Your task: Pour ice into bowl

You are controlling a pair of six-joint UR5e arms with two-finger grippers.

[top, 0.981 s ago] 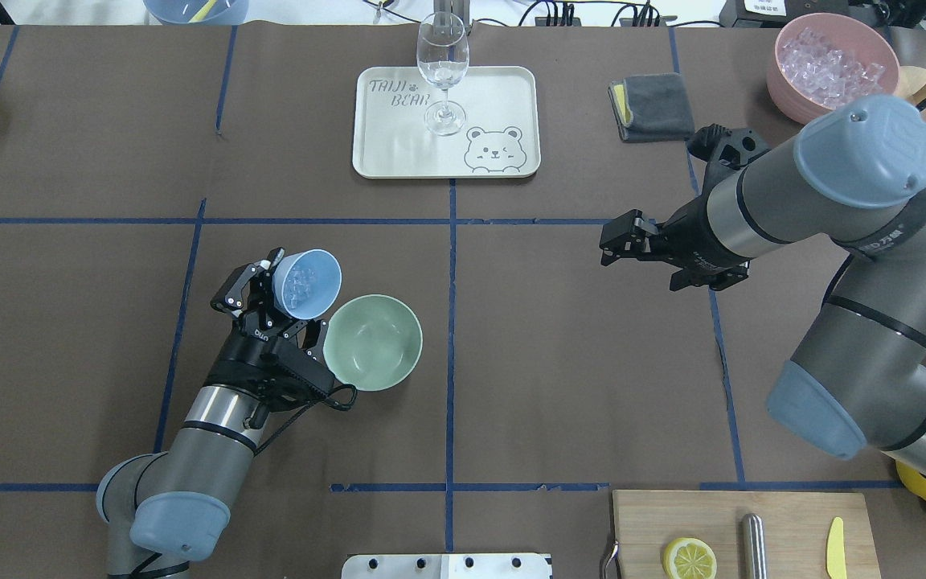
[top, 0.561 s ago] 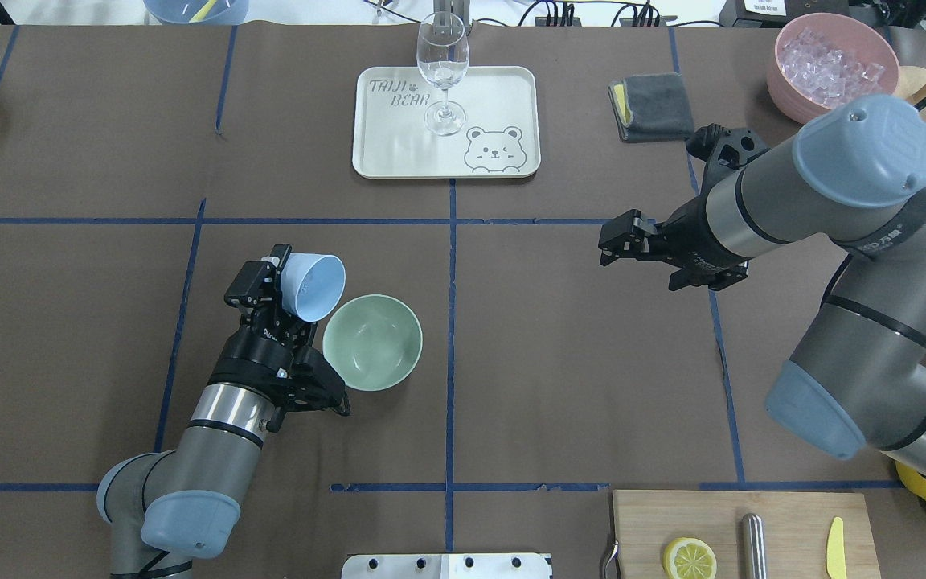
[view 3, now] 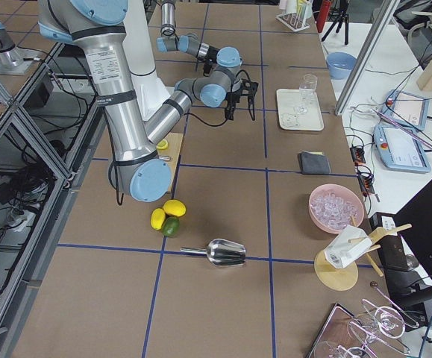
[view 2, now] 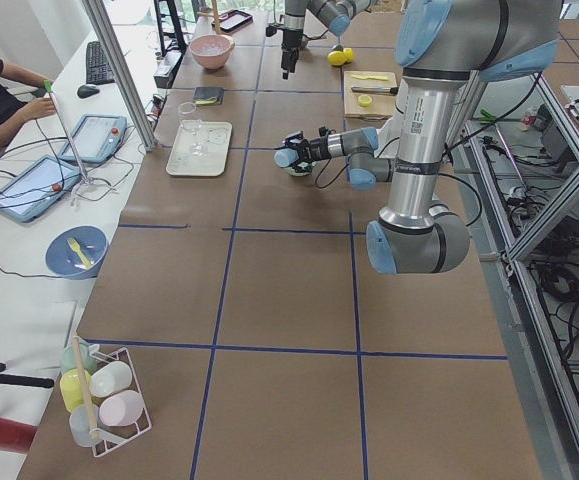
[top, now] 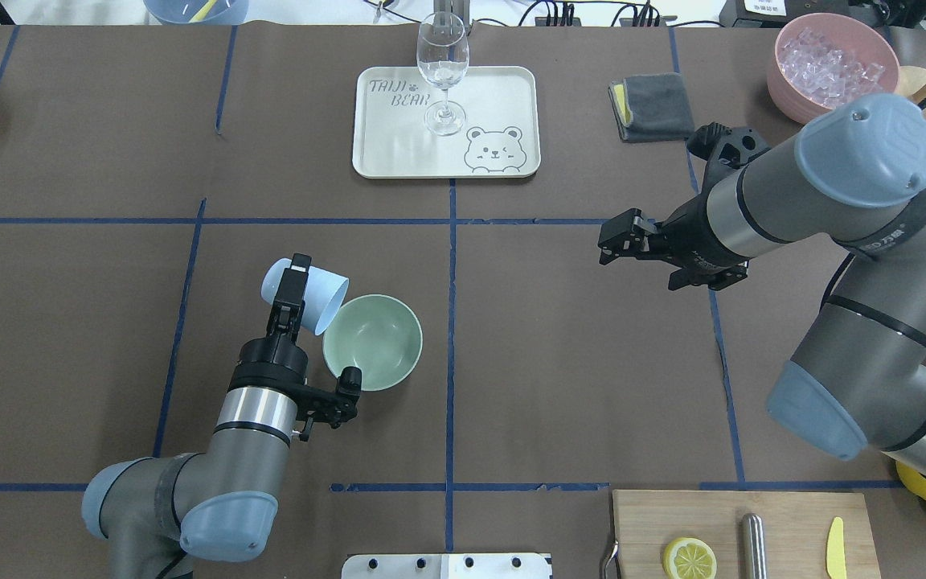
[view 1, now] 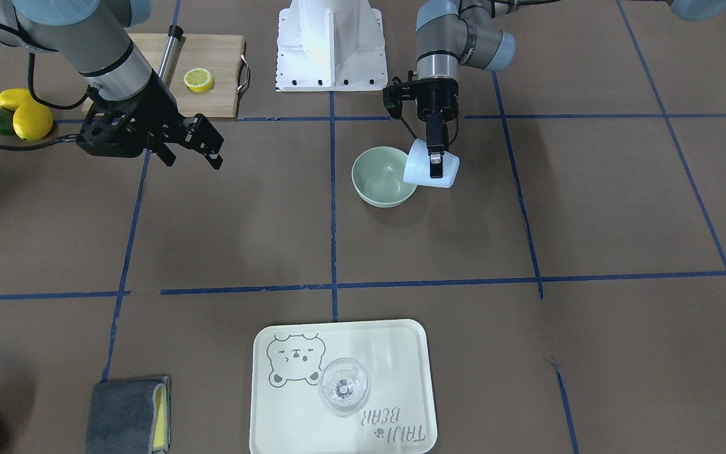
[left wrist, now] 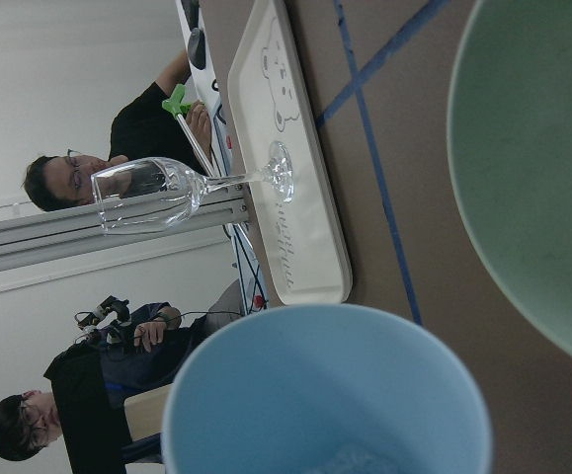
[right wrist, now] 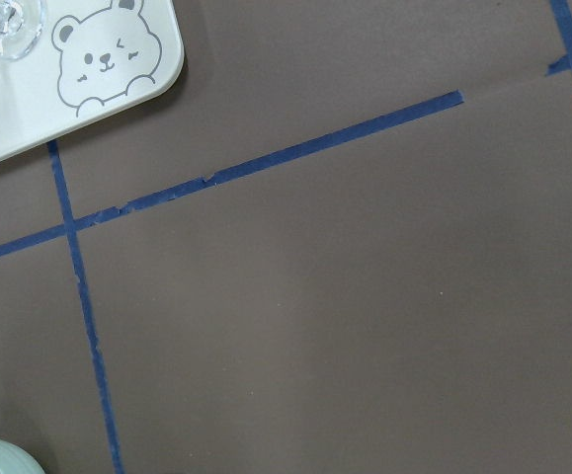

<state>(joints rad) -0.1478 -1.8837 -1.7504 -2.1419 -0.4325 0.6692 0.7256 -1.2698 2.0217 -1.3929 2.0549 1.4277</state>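
Note:
My left gripper is shut on the light blue cup and holds it tipped on its side, mouth at the rim of the mint-green bowl. The front view shows the same: cup, bowl, left gripper. The bowl's inside shows no ice. In the left wrist view the cup fills the bottom, with a faint glassy patch of ice deep inside, and the bowl at the right. My right gripper is open and empty, in the air far right of the bowl.
A cream tray with a wine glass stands at the back centre. A grey cloth and a pink container of ice-like cubes are back right. A cutting board with a lemon half lies front right.
My left wrist has rolled and tipped the blue cup from mouth-up onto its side, mouth toward the bowl. The ice seen inside the cup from overhead is now hidden. The right arm has not moved.

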